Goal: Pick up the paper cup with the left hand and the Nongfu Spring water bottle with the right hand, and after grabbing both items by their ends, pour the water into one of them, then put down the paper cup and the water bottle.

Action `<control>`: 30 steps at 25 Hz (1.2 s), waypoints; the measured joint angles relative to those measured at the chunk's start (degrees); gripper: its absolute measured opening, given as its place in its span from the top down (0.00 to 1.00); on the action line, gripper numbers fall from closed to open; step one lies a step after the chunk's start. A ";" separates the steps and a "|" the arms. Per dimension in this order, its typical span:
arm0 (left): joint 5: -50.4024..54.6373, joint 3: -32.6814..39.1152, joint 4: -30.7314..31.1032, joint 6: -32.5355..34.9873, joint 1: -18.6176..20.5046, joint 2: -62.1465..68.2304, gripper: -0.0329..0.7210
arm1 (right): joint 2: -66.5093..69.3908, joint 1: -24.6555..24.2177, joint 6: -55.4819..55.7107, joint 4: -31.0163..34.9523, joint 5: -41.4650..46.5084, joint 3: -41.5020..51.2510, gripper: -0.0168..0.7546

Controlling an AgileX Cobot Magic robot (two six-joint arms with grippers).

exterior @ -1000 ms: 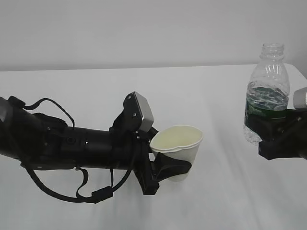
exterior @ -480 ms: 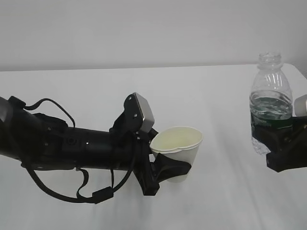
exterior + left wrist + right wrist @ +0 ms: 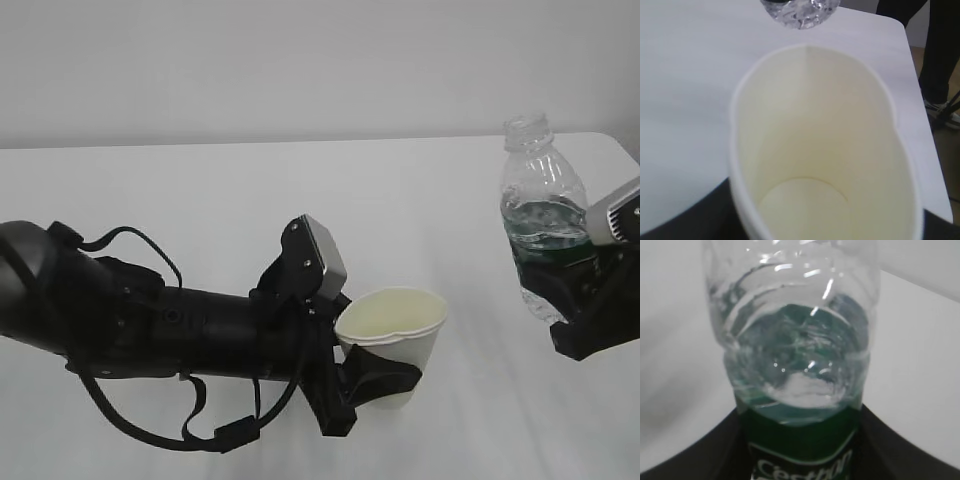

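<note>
The white paper cup (image 3: 395,330) is held upright above the table, with my left gripper (image 3: 388,376) shut on its lower half. In the left wrist view the cup (image 3: 820,145) fills the frame, its cream inside dry and bare. A dark finger (image 3: 680,222) shows at the lower left. My right gripper (image 3: 572,305) is shut on the green label of the C'estbon water bottle (image 3: 543,215). The bottle's open neck leans slightly left, towards the cup, with a gap between them. Water (image 3: 795,365) stands about halfway up the bottle (image 3: 790,300).
A white table (image 3: 200,200) lies under both arms, with a pale wall behind. The table's right edge (image 3: 920,100) runs close to the cup. Beyond that edge are the floor and dark legs (image 3: 940,50).
My left arm has carried the cup to the right and a little lower. The bottle has shifted left and its neck has tipped towards the cup.
</note>
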 joint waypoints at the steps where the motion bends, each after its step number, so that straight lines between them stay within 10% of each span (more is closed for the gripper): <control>1: 0.00 0.00 -0.14 -0.11 0.00 0.41 0.43 | 0.00 0.00 0.00 -0.41 0.00 0.00 0.48; 30: -4.46 0.00 3.29 -2.55 0.00 1.10 0.43 | 0.00 0.00 -14.16 -6.44 0.00 0.00 0.48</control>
